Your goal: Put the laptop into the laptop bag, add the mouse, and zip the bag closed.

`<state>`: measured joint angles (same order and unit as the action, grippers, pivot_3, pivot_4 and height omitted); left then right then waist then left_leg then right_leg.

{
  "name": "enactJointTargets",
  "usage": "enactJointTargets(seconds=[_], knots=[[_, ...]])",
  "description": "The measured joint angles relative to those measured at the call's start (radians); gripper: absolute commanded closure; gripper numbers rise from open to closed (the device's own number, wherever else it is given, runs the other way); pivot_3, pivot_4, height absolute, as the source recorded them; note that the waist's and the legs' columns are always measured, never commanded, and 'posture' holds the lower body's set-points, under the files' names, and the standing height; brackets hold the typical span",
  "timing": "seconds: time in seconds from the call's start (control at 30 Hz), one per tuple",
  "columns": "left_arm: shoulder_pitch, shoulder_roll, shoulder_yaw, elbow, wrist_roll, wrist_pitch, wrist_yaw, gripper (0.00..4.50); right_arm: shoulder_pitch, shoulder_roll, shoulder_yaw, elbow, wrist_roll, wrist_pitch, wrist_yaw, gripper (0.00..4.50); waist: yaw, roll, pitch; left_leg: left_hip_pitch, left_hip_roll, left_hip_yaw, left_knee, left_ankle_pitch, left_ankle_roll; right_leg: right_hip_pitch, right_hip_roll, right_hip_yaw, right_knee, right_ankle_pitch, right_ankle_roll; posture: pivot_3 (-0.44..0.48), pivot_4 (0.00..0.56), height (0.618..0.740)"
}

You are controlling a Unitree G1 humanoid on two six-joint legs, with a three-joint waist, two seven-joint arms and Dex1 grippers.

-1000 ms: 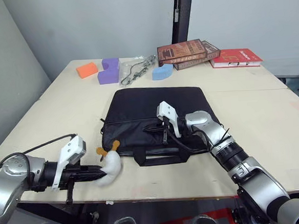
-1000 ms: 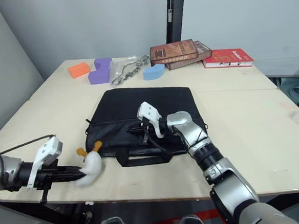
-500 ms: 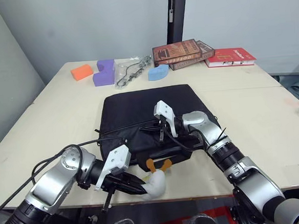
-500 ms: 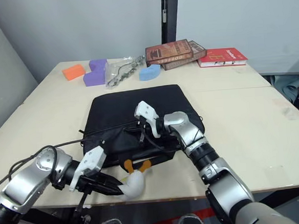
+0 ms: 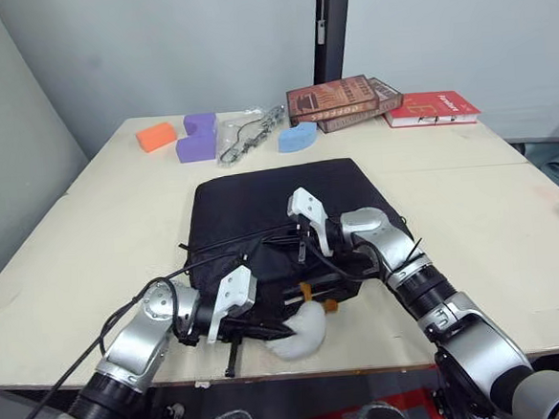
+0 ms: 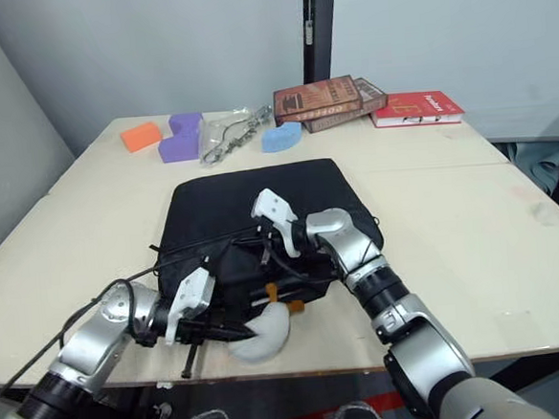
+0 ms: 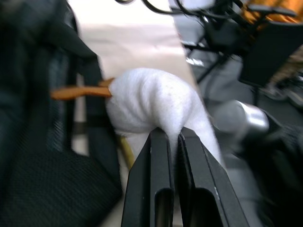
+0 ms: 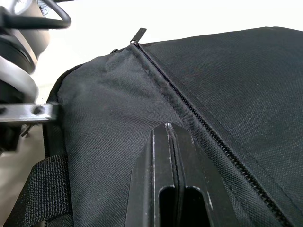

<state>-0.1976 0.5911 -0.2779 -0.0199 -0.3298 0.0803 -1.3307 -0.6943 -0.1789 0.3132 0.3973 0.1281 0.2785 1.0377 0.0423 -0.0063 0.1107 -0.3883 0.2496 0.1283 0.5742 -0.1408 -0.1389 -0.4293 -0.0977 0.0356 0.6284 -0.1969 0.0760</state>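
Observation:
The black laptop bag lies flat in the middle of the table, its handles toward the front edge. My right gripper is shut on the bag's upper fabric beside the zipper, near the front opening. My left gripper is shut on a white egg-shaped soft toy with orange feet. It holds the toy at the table's front edge, with the feet touching the bag's handles. In the left wrist view the toy bulges above my gripper. The laptop and the mouse are out of view.
Along the table's far edge lie an orange foam block, a purple foam block, a clear packet of metal parts, a blue foam piece, stacked brown books and a red book.
My left arm has swung right along the front edge, carrying the toy from the bag's left corner to its handles. The right gripper has stayed on the bag.

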Motion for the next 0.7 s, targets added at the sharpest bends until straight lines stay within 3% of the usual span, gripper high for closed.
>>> enactJointTargets(seconds=[0.33,0.7], knots=[[0.005,-0.002,0.005,0.015,-0.020,-0.027,-0.023,4.43,-0.001,0.000,0.000,0.001,-0.001,0.002,0.000,4.50,0.000,0.000,0.000,0.002,0.000,0.002,-0.002,0.000,0.000,0.000,0.000,0.001,-0.001,0.000,0.000,0.000,0.150,0.734],[0.047,0.137,0.125,-0.223,-0.157,0.224,0.024,0.62,-0.002,0.000,0.001,-0.012,0.000,0.006,0.004,4.50,-0.001,0.001,0.001,0.002,0.000,0.003,-0.009,0.000,0.000,-0.004,0.001,0.002,-0.002,0.000,0.000,0.000,0.150,0.734]])
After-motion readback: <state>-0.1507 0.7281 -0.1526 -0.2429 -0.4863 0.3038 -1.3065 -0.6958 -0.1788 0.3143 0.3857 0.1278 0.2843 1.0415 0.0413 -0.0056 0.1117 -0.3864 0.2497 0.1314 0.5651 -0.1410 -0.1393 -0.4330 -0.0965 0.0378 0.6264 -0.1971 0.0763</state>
